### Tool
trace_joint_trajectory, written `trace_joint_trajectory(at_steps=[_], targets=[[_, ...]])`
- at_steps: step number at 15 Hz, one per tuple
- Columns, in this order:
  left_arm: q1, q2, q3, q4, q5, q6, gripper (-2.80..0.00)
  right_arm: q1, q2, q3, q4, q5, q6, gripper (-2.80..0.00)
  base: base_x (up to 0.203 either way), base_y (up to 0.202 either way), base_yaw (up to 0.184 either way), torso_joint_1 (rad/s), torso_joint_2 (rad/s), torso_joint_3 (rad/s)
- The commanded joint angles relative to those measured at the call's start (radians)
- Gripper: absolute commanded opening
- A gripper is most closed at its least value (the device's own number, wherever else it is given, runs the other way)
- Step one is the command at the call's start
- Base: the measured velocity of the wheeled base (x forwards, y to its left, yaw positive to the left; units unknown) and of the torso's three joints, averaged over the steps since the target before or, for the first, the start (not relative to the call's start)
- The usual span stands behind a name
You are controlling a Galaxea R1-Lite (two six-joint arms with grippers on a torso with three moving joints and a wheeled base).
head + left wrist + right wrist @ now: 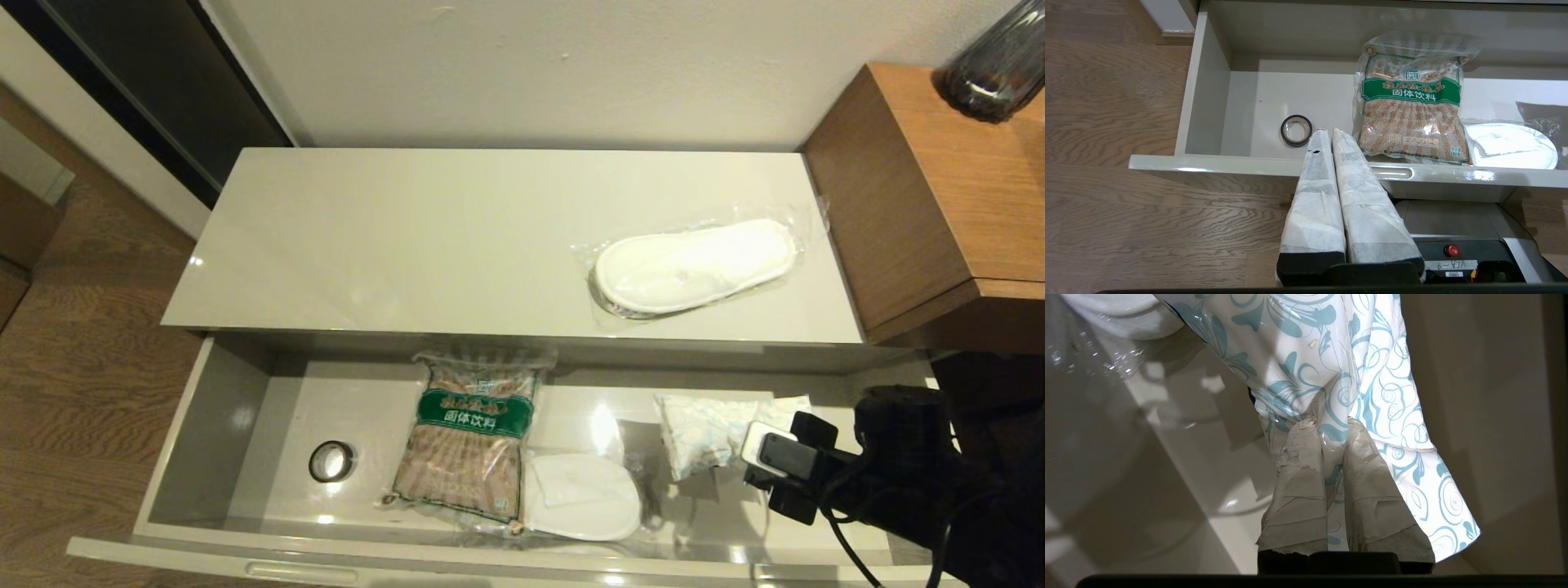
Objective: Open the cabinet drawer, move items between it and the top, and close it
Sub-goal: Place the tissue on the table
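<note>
The cabinet drawer [204,425] stands pulled out, its front handle [1392,173] showing in the left wrist view. A white tissue pack with blue print [706,433] [1331,363] hangs a little above the drawer floor at the right, and my right gripper [1331,430] is shut on its wrapper. One pair of white slippers in clear plastic [694,265] lies on the cream top [408,237] at the right. Another slipper pair [581,496] [1508,146] lies in the drawer. My left gripper [1327,131] is shut on nothing, out in front of the drawer front.
A brown packet with a green band [469,437] [1410,102] and a small black tape roll [331,461] [1296,130] lie in the drawer. An orange-brown wooden surface [963,188] with a dark glass vase [1000,65] rises at the right. Wooden floor [73,343] lies left.
</note>
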Motion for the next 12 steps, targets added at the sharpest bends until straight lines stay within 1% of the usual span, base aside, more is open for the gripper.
trace_joint_trajectory(at_steps=[1, 3, 4, 6, 7, 9, 12], targets=[[0.0, 0.001, 0.0, -0.001, 0.0, -0.001, -2.8, 0.001, -0.108, 0.001, 0.044, -0.008, -0.006, -2.8, 0.0, 0.0, 0.0, 0.0, 0.0, 0.0], [0.0, 0.001, 0.0, -0.001, 0.0, -0.001, -2.8, 0.001, -0.247, -0.035, 0.187, -0.026, -0.007, -2.8, 0.0, 0.0, 0.0, 0.0, 0.0, 0.0], [0.0, 0.001, 0.0, -0.001, 0.0, -0.001, -2.8, 0.001, -0.322, -0.069, 0.303, -0.036, -0.007, -2.8, 0.0, 0.0, 0.0, 0.0, 0.0, 0.0], [0.0, 0.001, 0.0, -0.001, 0.0, -0.001, -2.8, 0.001, -0.431, -0.176, 0.53, -0.079, -0.007, -2.8, 0.0, 0.0, 0.0, 0.0, 0.0, 0.0], [0.0, 0.001, 0.0, 0.0, 0.0, -0.001, -2.8, 0.001, -0.463, -0.228, 0.597, -0.109, -0.006, -2.8, 0.0, 0.0, 0.0, 0.0, 0.0, 0.0], [0.0, 0.001, 0.0, 0.0, 0.0, -0.001, -2.8, 0.001, -0.474, -0.305, 0.621, -0.143, 0.003, -2.8, 0.0, 0.0, 0.0, 0.0, 0.0, 0.0], [0.0, 0.001, 0.0, -0.001, 0.0, -0.001, -2.8, -0.001, -0.477, -0.442, 0.684, -0.219, 0.049, -2.8, 0.0, 0.0, 0.0, 0.0, 0.0, 0.0]])
